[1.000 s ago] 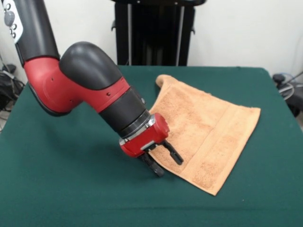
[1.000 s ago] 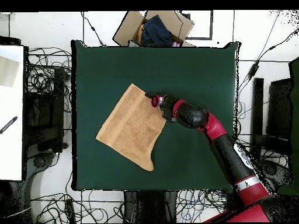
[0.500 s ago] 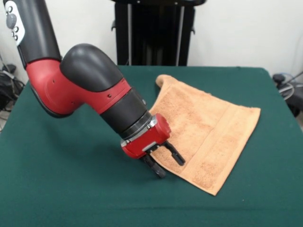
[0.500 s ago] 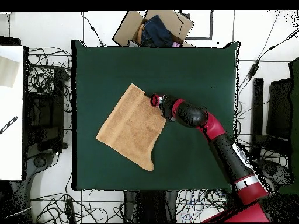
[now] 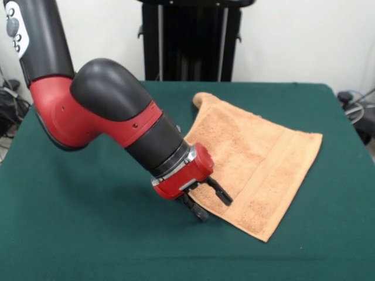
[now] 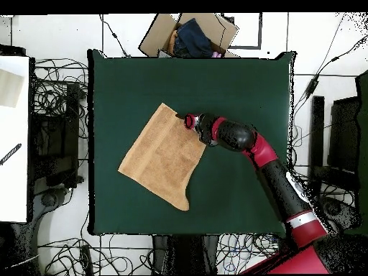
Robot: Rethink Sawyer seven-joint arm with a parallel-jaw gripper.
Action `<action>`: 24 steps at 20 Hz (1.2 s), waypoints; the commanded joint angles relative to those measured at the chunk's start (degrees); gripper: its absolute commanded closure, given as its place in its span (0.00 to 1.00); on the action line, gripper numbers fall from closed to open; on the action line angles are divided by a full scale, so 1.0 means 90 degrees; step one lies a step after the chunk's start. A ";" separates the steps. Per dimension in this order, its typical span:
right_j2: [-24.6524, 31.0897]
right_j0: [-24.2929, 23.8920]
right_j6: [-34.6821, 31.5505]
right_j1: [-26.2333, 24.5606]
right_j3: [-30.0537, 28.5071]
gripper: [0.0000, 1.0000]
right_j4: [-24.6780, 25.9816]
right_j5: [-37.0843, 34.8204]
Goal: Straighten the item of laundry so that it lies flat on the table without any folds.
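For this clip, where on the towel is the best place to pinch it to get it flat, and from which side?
Probably the curled corner of the towel at the table's far side in the front view: it stands up in a fold, so there is a raised lip to pinch, coming from the bare table beside it. The gripper, jaws open, sits at the opposite near edge, which lies flat.

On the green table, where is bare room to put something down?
Bare felt lies between the towel and the table edge on the arm's side, and along the edge near the cardboard box. It is crowded where the open pincer meets the towel's edge.
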State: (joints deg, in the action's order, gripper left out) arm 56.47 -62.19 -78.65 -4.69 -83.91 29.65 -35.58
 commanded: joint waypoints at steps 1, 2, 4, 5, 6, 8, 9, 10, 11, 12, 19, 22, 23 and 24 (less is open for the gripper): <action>-0.0930 0.0545 0.1570 -0.0590 0.0677 0.00 0.0160 -0.1407; -0.0953 0.0552 0.1610 -0.0574 0.0663 0.00 0.0188 -0.1421; -0.0972 0.0611 0.1761 -0.0565 0.0745 0.00 0.0167 -0.1613; -0.0974 0.0618 0.1825 -0.0596 0.0784 0.00 0.0122 -0.1709; -0.0980 0.0635 0.1927 -0.0624 0.0829 0.00 0.0087 -0.1819; -0.0996 0.0681 0.2124 -0.0667 0.0933 0.00 0.0014 -0.2047; -0.1006 0.0704 0.2199 -0.0680 0.0977 0.00 -0.0014 -0.2134; -0.1019 0.0724 0.2242 -0.0675 0.0996 0.00 -0.0024 -0.2165; -0.1032 0.0743 0.2285 -0.0669 0.1015 0.00 -0.0034 -0.2195; -0.1041 0.0758 0.2334 -0.0664 0.1026 0.00 -0.0041 -0.2218; -0.0986 0.0824 0.3055 -0.0873 0.1298 0.00 -0.0398 -0.3031; -0.0974 0.0834 0.3268 -0.0957 0.1398 0.00 -0.0541 -0.3287; -0.0984 0.0843 0.3329 -0.0969 0.1437 0.00 -0.0562 -0.3360; -0.0994 0.0853 0.3400 -0.0972 0.1488 0.00 -0.0554 -0.3411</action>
State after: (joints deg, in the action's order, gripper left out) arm 55.99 -58.04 -60.66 -6.48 -75.24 23.47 -55.87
